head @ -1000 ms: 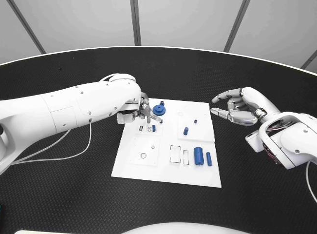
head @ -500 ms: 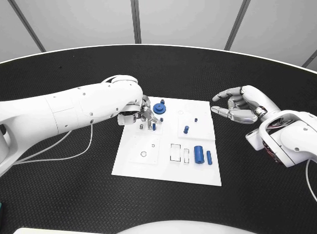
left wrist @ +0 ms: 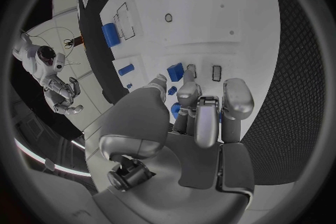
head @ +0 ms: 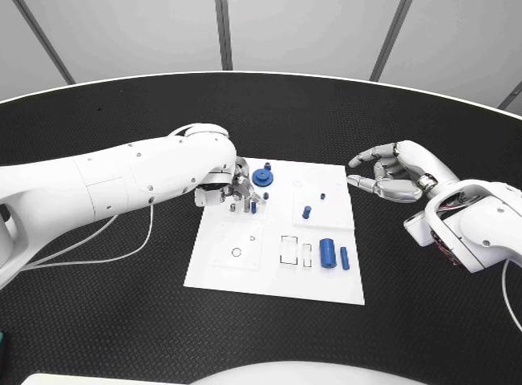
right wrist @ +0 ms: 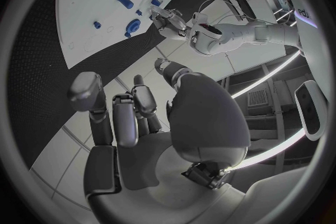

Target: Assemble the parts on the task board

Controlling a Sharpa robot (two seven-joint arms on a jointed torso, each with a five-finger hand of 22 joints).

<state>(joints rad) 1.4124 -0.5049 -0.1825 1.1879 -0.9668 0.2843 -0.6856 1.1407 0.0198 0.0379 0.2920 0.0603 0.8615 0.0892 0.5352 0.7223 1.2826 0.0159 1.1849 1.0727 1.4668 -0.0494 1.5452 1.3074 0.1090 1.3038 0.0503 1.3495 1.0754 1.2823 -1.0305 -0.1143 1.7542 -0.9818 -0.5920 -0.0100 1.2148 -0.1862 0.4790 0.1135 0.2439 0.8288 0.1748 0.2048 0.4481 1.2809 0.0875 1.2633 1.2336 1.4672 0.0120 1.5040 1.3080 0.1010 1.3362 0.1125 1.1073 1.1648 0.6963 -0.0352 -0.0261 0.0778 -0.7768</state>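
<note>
At centre left, the left hand [head: 229,186] works over the task board's [head: 273,277] upper-left slots; whether its fingers pinch the small blue part [head: 254,208] is unclear. Seating it likely needs vertical alignment. Right hand [head: 390,176] hovers curled, empty.

Your left hand [head: 229,190] has drawn slightly back from the blue gear [head: 262,179] on the task board [head: 275,277].
</note>
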